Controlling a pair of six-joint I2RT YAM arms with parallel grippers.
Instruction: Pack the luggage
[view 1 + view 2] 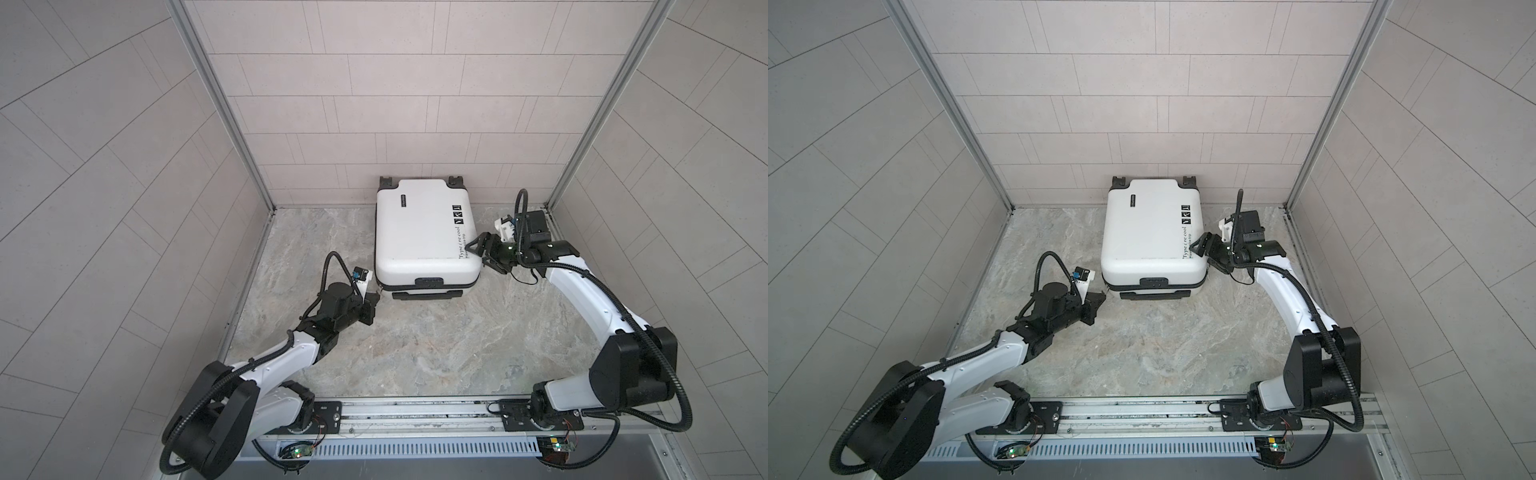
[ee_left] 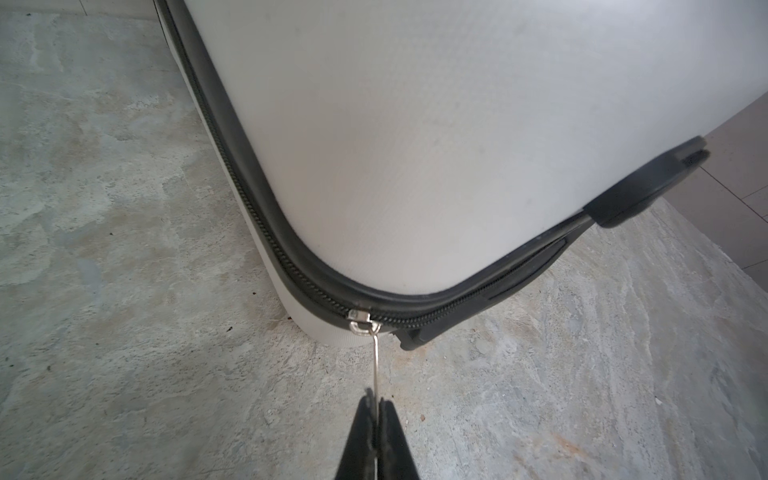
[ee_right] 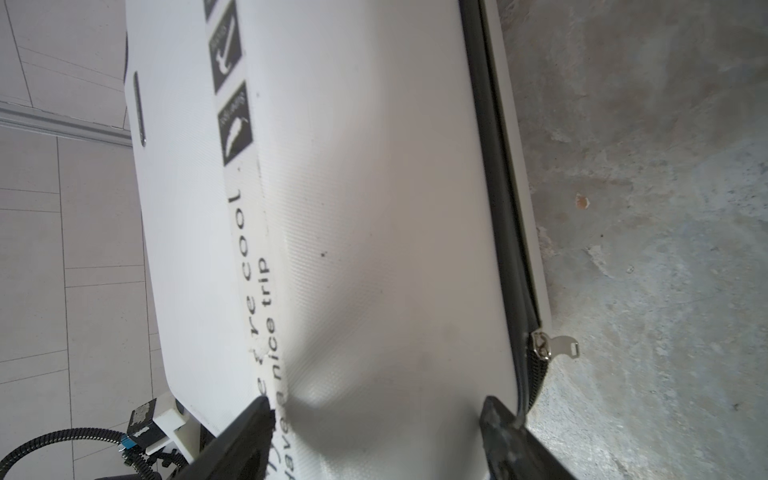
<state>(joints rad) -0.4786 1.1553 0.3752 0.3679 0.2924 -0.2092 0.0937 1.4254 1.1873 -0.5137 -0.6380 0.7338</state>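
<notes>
— Where was the suitcase (image 1: 424, 237) (image 1: 1152, 232)?

— In both top views it lay flat at the back of the tabletop (image 1: 415, 353). Its lid was down and its printed face was up. Its black wheels (image 1: 386, 183) were at the back wall.

— And the left arm's fingers (image 2: 360, 440)?

— They were pressed together on a thin metal zipper pull (image 2: 376, 365) at the suitcase's near left corner. The pull ran straight from the slider (image 2: 360, 323) to the fingers.

— What about the right arm's fingers (image 3: 249, 436)?

— They stood wide apart at the near right corner and held nothing. One was over the printed words (image 3: 253, 257) on the top face. The other was beside the zipper seam. Whether either touched the shell could not be told.

— Was anything else at that seam?

— A second zipper pull (image 3: 561, 345) stuck out from it, just past that finger and free of it.
</notes>
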